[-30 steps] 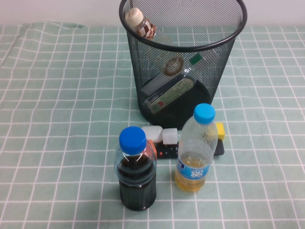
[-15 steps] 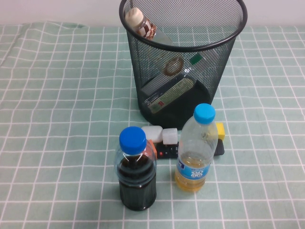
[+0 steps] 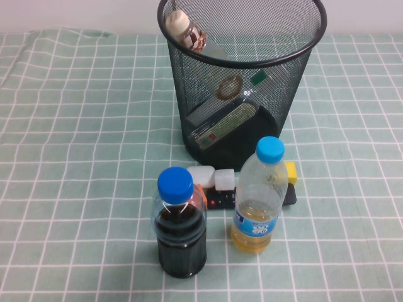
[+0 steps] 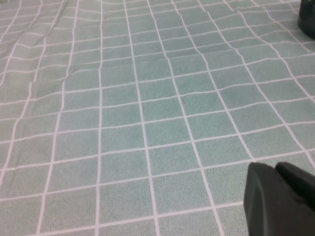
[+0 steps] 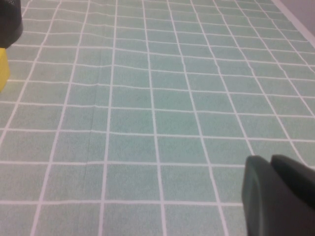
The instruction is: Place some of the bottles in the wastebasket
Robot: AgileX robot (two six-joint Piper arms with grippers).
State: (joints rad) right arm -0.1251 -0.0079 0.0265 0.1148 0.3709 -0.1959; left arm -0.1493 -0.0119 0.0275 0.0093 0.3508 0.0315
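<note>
The black wire-mesh wastebasket stands at the back middle of the table. The small bottle with the cream cap and red-brown wrap leans inside against its far left rim. The taller clear bottle with the green band lies slanted in the bottom. Neither gripper shows in the high view. My left gripper is shut and empty, low over bare checked cloth. My right gripper is shut and empty, also over bare cloth.
In front of the basket stand a blue-capped bottle of dark liquid and a blue-capped bottle of yellow liquid. Behind them lie white blocks, a yellow block and a flat black object. Green checked cloth covers the table.
</note>
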